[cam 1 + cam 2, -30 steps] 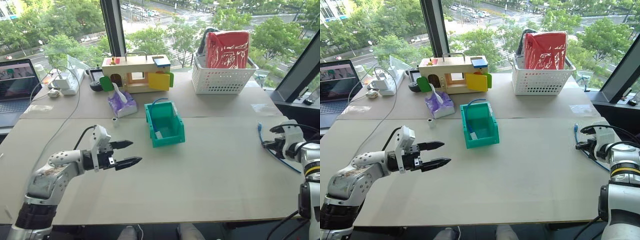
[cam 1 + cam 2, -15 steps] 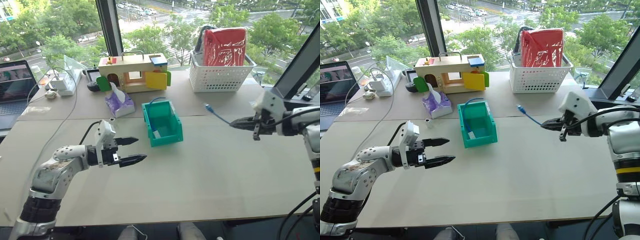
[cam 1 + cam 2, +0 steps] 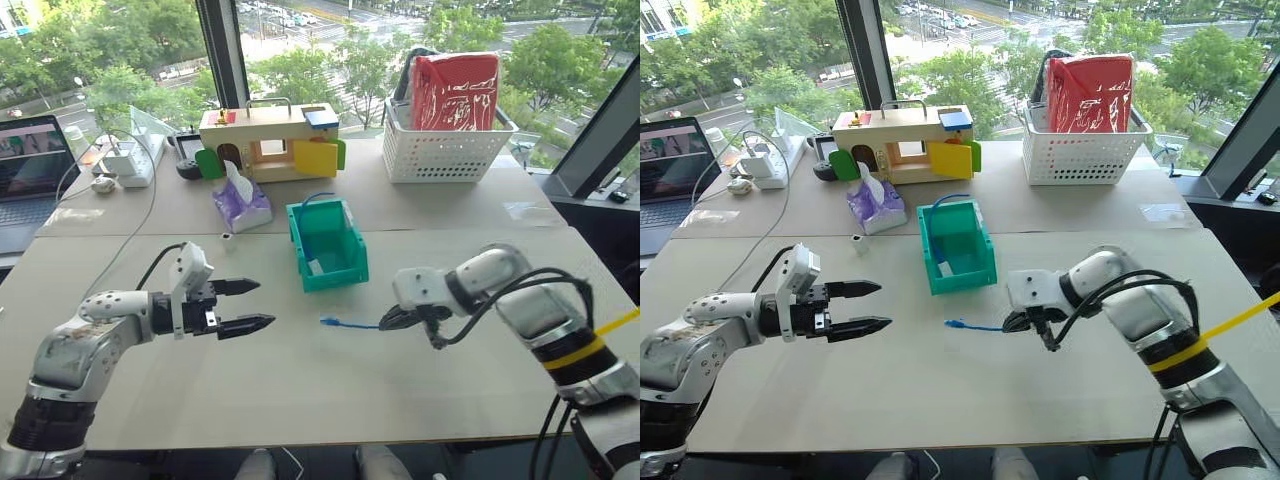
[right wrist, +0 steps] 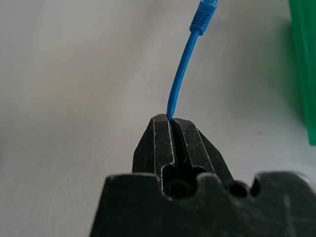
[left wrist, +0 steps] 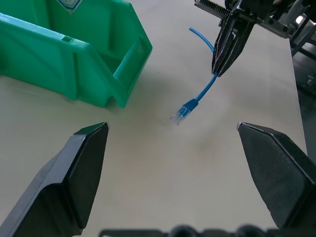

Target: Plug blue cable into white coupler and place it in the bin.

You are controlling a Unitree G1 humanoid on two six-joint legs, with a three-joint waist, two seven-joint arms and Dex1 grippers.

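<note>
The blue cable [image 3: 352,324] is pinched a short way behind its clear plug [image 5: 180,114] by my right gripper [image 3: 384,322], which is shut on it. The plug end sticks out level toward my left gripper, low over the table in front of the teal bin [image 3: 349,262]. About a hand's width to the left, my left gripper [image 3: 267,303] hangs open and empty, its fingers pointing at the plug. A small white piece that I take for the white coupler [image 3: 229,243] stands on the table left of the bin, beyond my left gripper.
Inside the bin lie a white bit and a loop of blue cord. Behind it are a purple tissue pack [image 3: 242,206], a wooden toy box [image 3: 270,143] and a white lattice basket [image 3: 448,150]. A laptop [image 3: 30,175] and cords sit far left.
My right arm has swung from the table's right edge to the middle, carrying the blue cable and turning its plug toward my left gripper. The left gripper stays open in place.
</note>
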